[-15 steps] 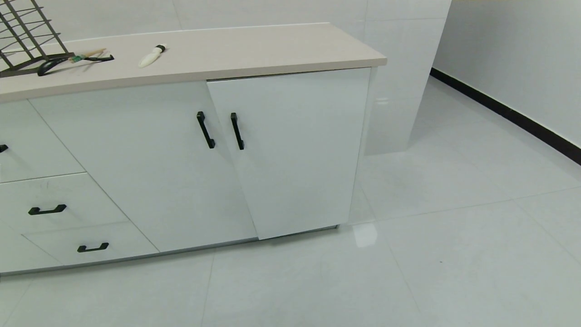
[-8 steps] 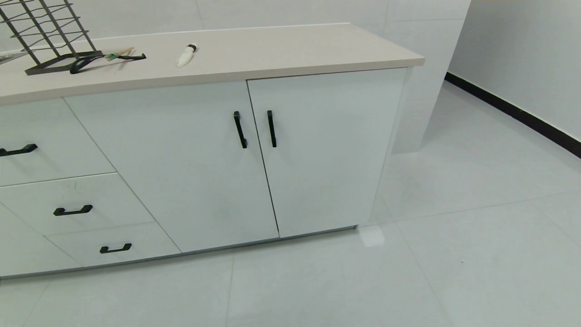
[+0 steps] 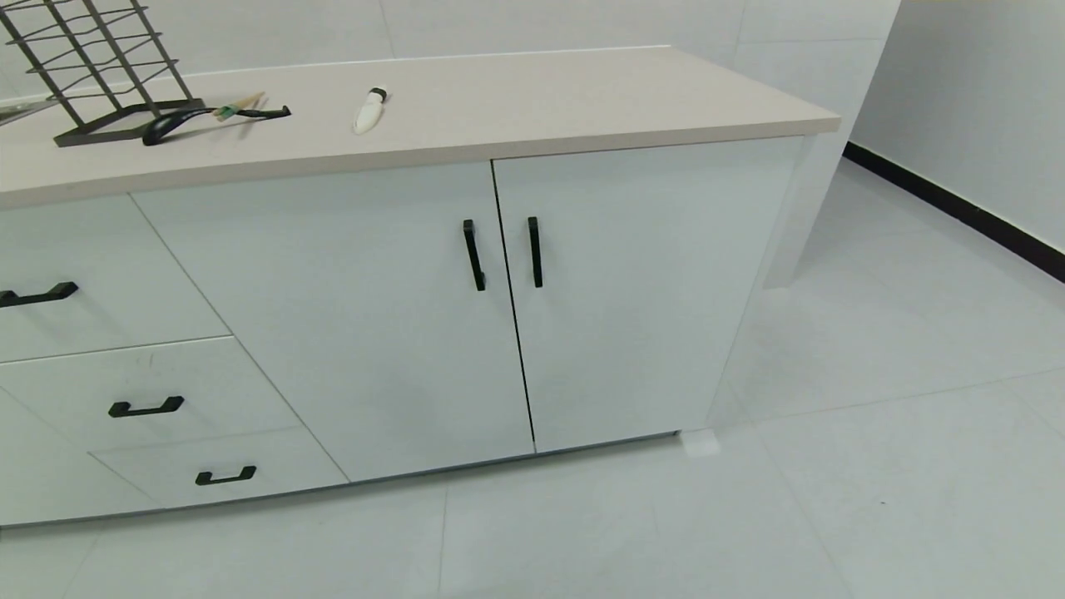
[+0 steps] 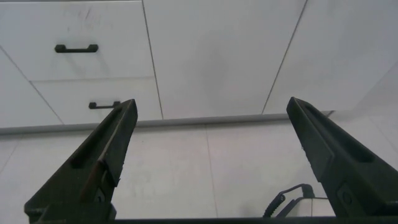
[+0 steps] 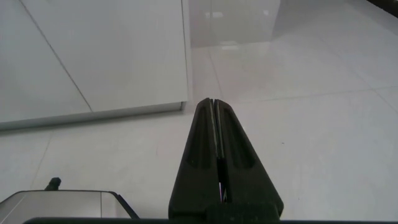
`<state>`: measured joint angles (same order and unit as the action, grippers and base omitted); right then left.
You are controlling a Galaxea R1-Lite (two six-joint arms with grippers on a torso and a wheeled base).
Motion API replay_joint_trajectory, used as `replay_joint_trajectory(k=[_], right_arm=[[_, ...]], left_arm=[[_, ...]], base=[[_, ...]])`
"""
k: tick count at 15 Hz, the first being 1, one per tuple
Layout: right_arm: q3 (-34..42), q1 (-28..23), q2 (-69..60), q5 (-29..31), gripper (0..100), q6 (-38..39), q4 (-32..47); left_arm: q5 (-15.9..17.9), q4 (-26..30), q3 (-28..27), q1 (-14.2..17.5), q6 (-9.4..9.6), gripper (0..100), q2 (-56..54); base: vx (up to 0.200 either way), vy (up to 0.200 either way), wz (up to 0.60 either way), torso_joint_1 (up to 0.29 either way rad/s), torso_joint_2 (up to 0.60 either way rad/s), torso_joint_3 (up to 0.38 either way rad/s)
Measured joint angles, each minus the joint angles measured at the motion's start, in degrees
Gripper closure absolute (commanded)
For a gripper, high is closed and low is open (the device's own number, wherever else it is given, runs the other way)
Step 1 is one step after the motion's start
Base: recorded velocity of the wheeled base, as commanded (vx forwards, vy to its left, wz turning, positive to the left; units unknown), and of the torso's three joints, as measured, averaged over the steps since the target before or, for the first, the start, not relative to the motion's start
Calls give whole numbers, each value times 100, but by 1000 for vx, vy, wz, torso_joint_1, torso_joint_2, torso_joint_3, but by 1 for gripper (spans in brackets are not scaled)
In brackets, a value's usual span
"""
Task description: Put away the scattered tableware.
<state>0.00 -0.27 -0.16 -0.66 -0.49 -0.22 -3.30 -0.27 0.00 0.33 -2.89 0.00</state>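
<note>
While both arms hung low before the cabinet (image 3: 374,316), the scattered tableware lay up on the countertop (image 3: 582,91), well above the jaws. The left gripper (image 4: 211,107) stood wide open; the right gripper (image 5: 214,102) was pressed shut on nothing. The white-handled utensil (image 3: 369,112) lay front to back, black end toward the wall (image 3: 541,25). A black utensil (image 3: 170,125) beside the wire rack (image 3: 91,75) lay crosswise. The left arm seemed nearer.

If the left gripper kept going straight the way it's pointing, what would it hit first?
The left gripper has open jaws with nothing between them. Straight on, it would probably meet the cabinet's white front; depth is unclear.
</note>
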Motion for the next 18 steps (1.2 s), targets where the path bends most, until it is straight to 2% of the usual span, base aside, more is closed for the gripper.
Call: replay_joint_trajectory(k=[2,11,12,14,18], right_arm=[[0,9,2,0,100,-2,0],[0,2,5,-2,100,6,0],[0,5,5,0,100,11,1],[0,0,5,6,100,24,1],[0,-6,5,6,100,24,1]], left_arm=[[-4,0,0,2,2,0,0],[-2,0,-2,0,5,0,0],[-4,2,-2,0,2,0,0],[-4,2,-2,-2,-6,0,0],[-9,2,0,-6,-9,0,0]], base=[[0,200,0,2,2,-2],[0,200,600,4,1,3],[0,200,0,2,2,2],[0,0,0,0,0,0],[200,0,0,1,0,0]])
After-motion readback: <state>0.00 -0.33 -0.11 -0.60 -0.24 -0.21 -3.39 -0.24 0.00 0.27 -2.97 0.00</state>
